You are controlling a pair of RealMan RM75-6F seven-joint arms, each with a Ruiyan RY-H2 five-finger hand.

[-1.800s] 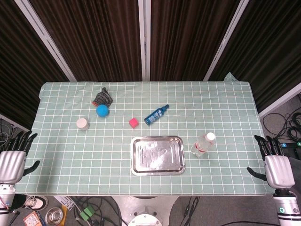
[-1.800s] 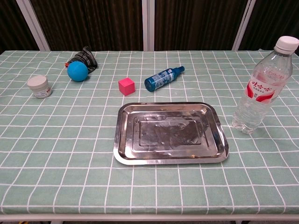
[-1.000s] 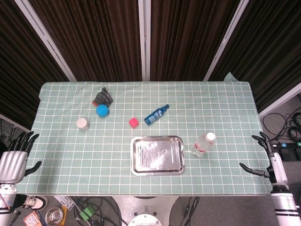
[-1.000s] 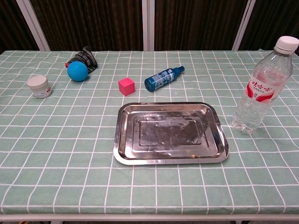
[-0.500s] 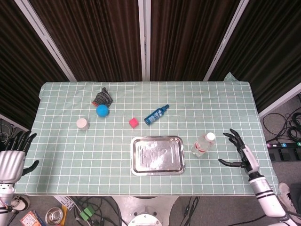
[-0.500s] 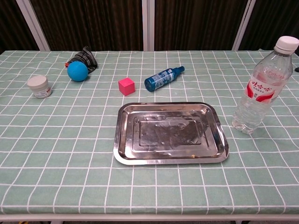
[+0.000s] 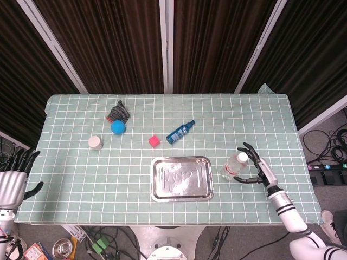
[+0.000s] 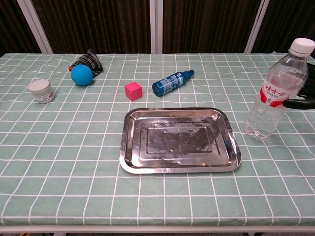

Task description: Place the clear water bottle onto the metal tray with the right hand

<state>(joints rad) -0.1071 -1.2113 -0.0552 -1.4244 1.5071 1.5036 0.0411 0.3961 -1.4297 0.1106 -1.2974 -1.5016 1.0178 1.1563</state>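
Note:
The clear water bottle (image 7: 233, 166) with a white cap and red label stands upright on the checked cloth, just right of the metal tray (image 7: 181, 178). In the chest view the bottle (image 8: 275, 92) is at the right edge and the tray (image 8: 180, 140) sits in the middle. My right hand (image 7: 255, 170) is open, fingers spread, right beside the bottle on its right; whether it touches the bottle I cannot tell. Only dark fingertips (image 8: 301, 103) show in the chest view. My left hand (image 7: 13, 179) hangs open off the table's left edge.
A blue spray bottle (image 7: 180, 131) lies behind the tray, with a pink cube (image 7: 154, 141) to its left. A blue ball (image 7: 118, 127), a striped dark cloth (image 7: 118, 112) and a small white jar (image 7: 95, 142) sit at the far left.
My right hand has moved in from off the table's right edge and now stands beside the bottle. The bottle, tray and left hand have not moved.

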